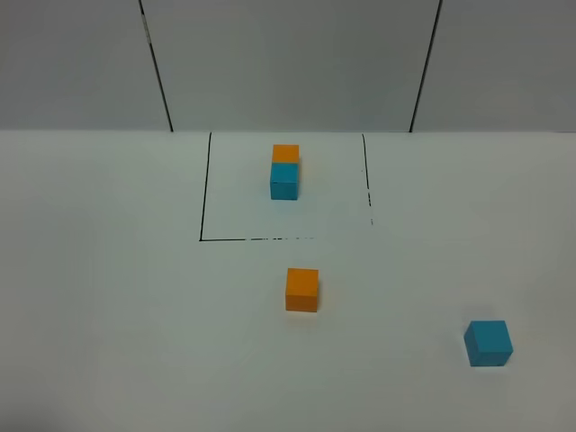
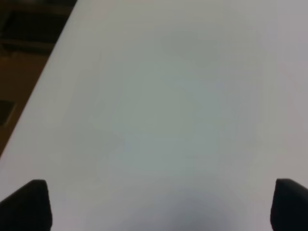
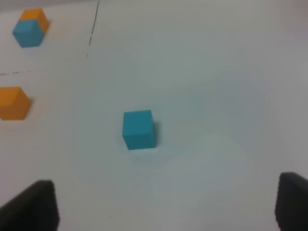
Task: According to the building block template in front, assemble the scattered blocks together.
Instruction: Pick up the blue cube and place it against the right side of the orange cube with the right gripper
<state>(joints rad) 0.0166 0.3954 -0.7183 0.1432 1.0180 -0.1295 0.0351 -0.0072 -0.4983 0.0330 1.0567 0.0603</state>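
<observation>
White bench fills the high view, with grey wall panels behind it. Toward 12 o'clock, inside a black outlined square, we see the building block template — an orange cube joined to a cyan one, the cyan on the nearer side. Near the middle of the bench, just outside the square's near line, sits the loose orange block. The loose cyan block lies well apart from it, toward 4 o'clock. Our left jaws stand wide apart over bare bench, holding nothing. Our right jaws also gape wide and empty — the cyan block rests ahead of them, untouched.
</observation>
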